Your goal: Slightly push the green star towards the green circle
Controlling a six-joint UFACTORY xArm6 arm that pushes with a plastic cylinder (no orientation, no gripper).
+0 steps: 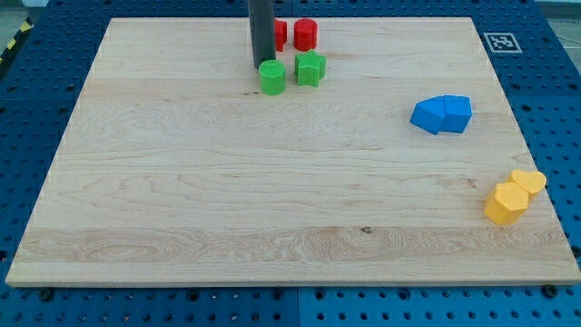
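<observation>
Rod upright; my tip (260, 65) touching green circle (271, 77); green star (310, 68) beside.

Pale wood board, matt blocks, dark rod

We see a light wooden board (272, 200) with visible grain and a smooth, faintly satin finish; the green star (310, 68), green circle (271, 77), red, blue and yellow blocks look matt and plastic-like, and our rod (261, 32) is dull dark grey.

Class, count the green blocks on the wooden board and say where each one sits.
2. The green circle lies near the view's top, just below my tip; the green star sits just right of it. None appears hidden.
</observation>
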